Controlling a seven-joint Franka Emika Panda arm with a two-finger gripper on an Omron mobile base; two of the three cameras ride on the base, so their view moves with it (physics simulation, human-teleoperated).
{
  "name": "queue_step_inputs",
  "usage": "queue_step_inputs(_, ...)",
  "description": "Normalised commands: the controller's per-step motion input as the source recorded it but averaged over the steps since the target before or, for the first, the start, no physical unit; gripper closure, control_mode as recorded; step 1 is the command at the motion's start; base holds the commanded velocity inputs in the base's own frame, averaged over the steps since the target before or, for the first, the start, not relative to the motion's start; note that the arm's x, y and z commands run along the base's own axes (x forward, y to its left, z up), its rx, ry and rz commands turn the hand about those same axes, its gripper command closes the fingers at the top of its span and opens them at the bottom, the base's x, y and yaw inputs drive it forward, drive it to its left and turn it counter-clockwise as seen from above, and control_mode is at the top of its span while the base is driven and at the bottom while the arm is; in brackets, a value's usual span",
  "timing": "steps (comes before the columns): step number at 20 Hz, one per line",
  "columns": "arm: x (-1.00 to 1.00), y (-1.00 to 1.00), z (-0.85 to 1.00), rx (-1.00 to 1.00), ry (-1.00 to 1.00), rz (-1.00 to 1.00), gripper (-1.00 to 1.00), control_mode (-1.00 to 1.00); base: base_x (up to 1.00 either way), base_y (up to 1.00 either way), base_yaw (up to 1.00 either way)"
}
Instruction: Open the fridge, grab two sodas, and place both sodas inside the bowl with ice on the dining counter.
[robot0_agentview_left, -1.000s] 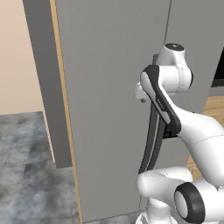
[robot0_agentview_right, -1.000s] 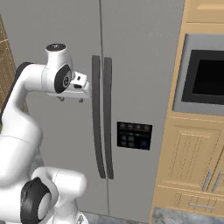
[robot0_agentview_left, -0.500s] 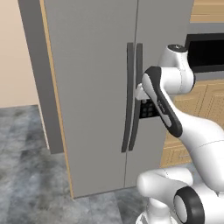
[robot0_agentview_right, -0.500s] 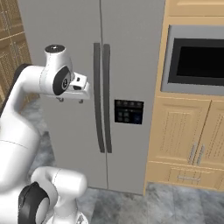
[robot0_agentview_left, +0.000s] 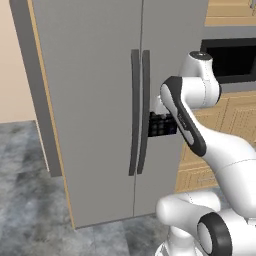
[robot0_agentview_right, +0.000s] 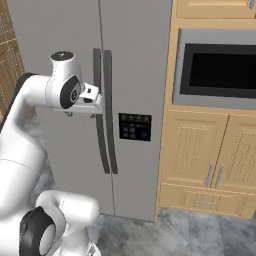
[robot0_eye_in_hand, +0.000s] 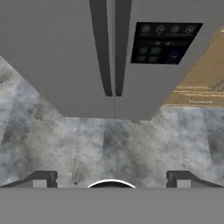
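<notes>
The gripper (robot0_eye_in_hand: 109, 177), jaws spread wide and empty, faces the closed fridge (robot0_agentview_left: 95, 100), likely readying for its handles (robot0_agentview_left: 138, 110).

Home kitchen: tall grey double-door fridge (robot0_agentview_right: 125, 75) with black handles (robot0_agentview_left: 138, 115), built-in microwave (robot0_agentview_right: 220, 70) set in light wood cabinets (robot0_agentview_right: 210, 160), grey stone-look floor (robot0_eye_in_hand: 109, 144).
</notes>
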Motion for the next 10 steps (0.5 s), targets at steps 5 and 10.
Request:
queue_step_inputs(5,0.0,0.0,0.0,0.0,0.0,0.0,-1.0,1.0,0.03,-0.39,0.02)
queue_step_inputs(10,0.0,0.0,0.0,0.0,0.0,0.0,-1.0,1.0,0.24,0.05,0.01)
